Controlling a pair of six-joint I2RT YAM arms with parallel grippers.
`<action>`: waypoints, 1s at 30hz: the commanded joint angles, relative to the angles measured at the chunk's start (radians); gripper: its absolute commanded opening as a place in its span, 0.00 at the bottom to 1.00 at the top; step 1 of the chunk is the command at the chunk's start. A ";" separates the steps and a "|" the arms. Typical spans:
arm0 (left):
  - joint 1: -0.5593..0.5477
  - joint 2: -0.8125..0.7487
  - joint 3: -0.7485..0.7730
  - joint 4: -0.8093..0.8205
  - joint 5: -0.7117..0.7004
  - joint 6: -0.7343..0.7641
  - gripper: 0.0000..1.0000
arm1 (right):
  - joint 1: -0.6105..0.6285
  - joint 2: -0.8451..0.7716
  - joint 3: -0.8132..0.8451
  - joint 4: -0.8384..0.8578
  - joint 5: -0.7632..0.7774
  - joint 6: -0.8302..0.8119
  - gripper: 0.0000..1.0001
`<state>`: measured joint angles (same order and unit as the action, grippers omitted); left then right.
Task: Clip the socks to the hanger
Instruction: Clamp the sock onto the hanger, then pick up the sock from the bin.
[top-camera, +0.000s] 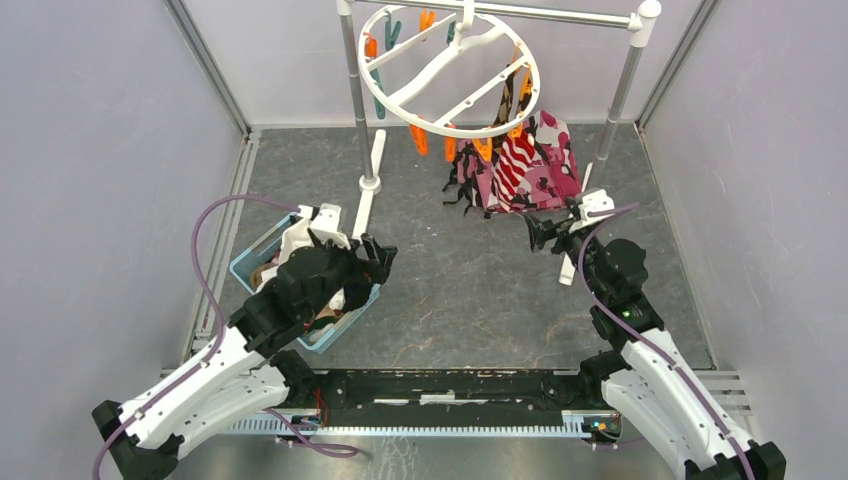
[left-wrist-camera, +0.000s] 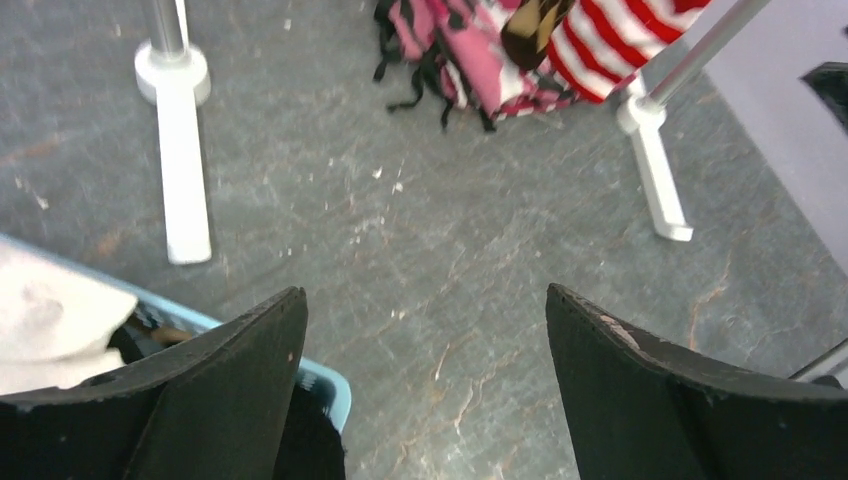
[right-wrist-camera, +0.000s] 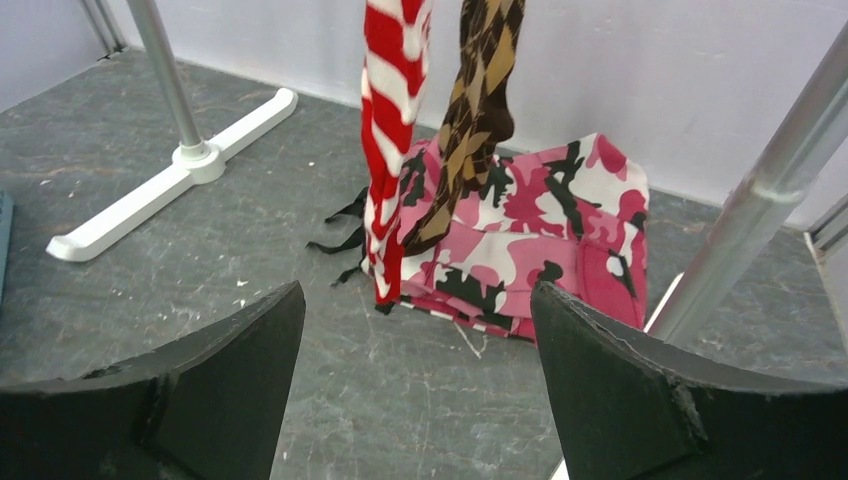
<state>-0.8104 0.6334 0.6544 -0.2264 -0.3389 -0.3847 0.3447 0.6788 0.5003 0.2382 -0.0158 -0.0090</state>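
The white ring hanger (top-camera: 440, 65) hangs from the rail at the back, with orange and teal clothespins round its rim. A red-and-white striped sock (right-wrist-camera: 390, 120) and a brown-and-black argyle sock (right-wrist-camera: 478, 110) hang side by side from its right rim. They show again in the left wrist view, the striped sock (left-wrist-camera: 620, 40) beside the argyle sock (left-wrist-camera: 535, 25). My right gripper (right-wrist-camera: 417, 295) is open and empty above the floor, just short of the hanging socks. Over the blue basket's right corner, my left gripper (left-wrist-camera: 425, 300) is open with nothing between its fingers.
A pink, black and white camouflage cloth (right-wrist-camera: 530, 230) lies on the floor behind the hanging socks. The blue basket (left-wrist-camera: 325, 375) holds a white cloth (left-wrist-camera: 50, 320) and darker fabric. The rail's poles (right-wrist-camera: 770, 190) and white feet (left-wrist-camera: 185, 170) stand on either side.
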 joint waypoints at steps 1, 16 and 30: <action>0.056 0.076 0.072 -0.161 0.062 -0.139 0.91 | -0.004 -0.052 -0.056 0.011 -0.059 0.043 0.89; 0.449 0.217 0.331 -0.767 0.174 -0.435 0.36 | -0.003 -0.073 -0.209 0.066 -0.110 0.095 0.91; 0.449 0.267 0.301 -1.004 0.047 -0.610 0.12 | 0.000 -0.071 -0.239 0.092 -0.107 0.119 0.91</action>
<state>-0.3660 0.8776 0.9588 -1.1610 -0.2371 -0.9268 0.3447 0.6163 0.2642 0.2771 -0.1196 0.0937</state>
